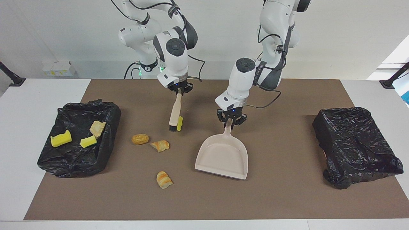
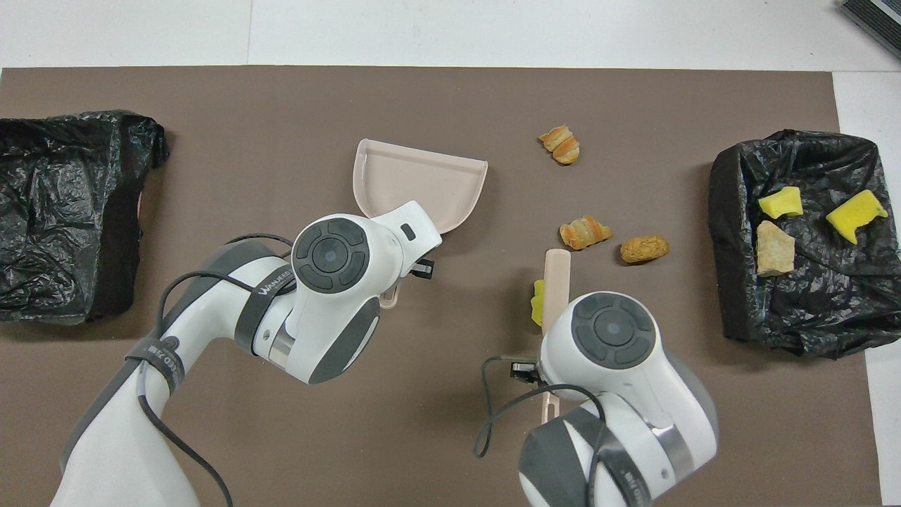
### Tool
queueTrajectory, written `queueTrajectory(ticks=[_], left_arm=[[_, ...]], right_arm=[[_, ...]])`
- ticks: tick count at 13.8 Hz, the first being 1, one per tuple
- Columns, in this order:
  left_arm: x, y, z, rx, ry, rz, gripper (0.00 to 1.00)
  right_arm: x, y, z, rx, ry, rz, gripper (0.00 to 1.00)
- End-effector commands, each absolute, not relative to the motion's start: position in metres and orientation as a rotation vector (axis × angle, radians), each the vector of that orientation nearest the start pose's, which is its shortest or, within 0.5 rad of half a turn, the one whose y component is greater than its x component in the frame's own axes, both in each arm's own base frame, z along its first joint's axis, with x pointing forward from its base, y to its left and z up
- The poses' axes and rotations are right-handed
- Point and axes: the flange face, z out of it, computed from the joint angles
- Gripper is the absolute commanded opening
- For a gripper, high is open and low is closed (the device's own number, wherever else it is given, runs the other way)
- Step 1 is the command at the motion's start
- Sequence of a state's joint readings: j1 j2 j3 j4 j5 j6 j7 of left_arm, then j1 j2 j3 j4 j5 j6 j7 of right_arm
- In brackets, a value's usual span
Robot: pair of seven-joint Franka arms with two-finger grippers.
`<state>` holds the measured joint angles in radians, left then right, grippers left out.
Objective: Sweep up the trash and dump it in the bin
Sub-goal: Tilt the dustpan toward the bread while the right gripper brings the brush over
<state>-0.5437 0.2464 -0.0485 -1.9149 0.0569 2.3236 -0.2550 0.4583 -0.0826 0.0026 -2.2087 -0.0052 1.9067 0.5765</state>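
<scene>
Gripping dustpan [image 1: 223, 155] handle with my left fingers [image 1: 230, 124], pan tilted on brown mat [image 1: 281, 191]. My right fingers [image 1: 179, 92] clenched on brush [image 1: 175, 115]; bristles beside yellow sponge chunk [image 1: 180, 123], maybe touching. Three bread scraps [image 1: 159, 145] loose on mat toward right arm's end; one more and two yellow sponge chunks in black-lined bin [image 1: 108, 127] there.

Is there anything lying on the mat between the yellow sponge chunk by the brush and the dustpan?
Nothing visible. Only bare brown mat lies between the yellow sponge chunk, beside the beige hand brush's black bristles, and the tilted beige dustpan.
</scene>
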Motion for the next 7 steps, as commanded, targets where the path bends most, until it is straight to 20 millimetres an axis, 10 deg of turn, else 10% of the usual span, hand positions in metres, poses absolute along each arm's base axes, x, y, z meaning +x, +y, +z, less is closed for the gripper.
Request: queueTrajectory(ticks=[1,7], left_arm=[[0.522,-0.337,0.399,-2.972,0.792,-0.244,0.00],[0.508,-0.310,0.418,-2.587,1.501,-0.008,0.00]], right_arm=[[0.465,0.174,0.399,-3.335,0.092,0.295,0.00],[0.514,0.059,0.386,-3.490,-0.230,0.352,0.00]])
